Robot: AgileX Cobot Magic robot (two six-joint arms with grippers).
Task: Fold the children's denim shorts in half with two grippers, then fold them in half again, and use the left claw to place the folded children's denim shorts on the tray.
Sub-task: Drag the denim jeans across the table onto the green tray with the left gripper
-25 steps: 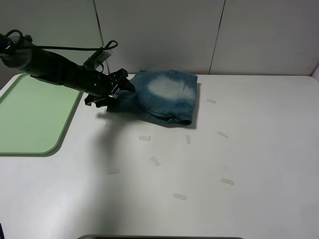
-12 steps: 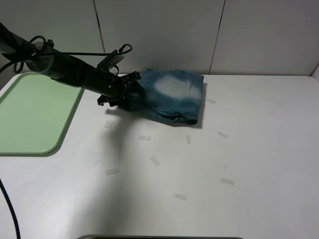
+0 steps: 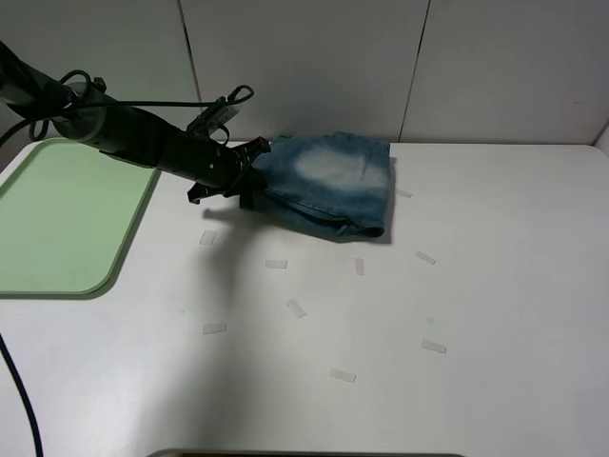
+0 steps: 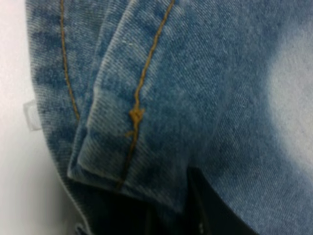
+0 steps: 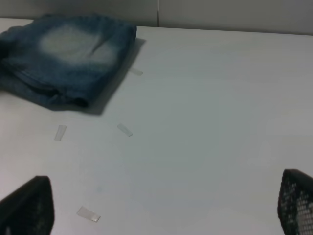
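Denim shorts (image 3: 328, 183), no legible writing

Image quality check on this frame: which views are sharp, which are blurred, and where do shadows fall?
Exterior high: fairly sharp, soft shadows under the left claw and beside the denim shorts. Left wrist: denim fills the frame, soft-focused. Right wrist: mildly blurred, fingertips dark.

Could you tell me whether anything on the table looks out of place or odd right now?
Several small clear tape-like strips lie scattered over the white table in front of the folded shorts, unrelated to the folding. The shorts themselves look neatly bundled, and the tray sits square.
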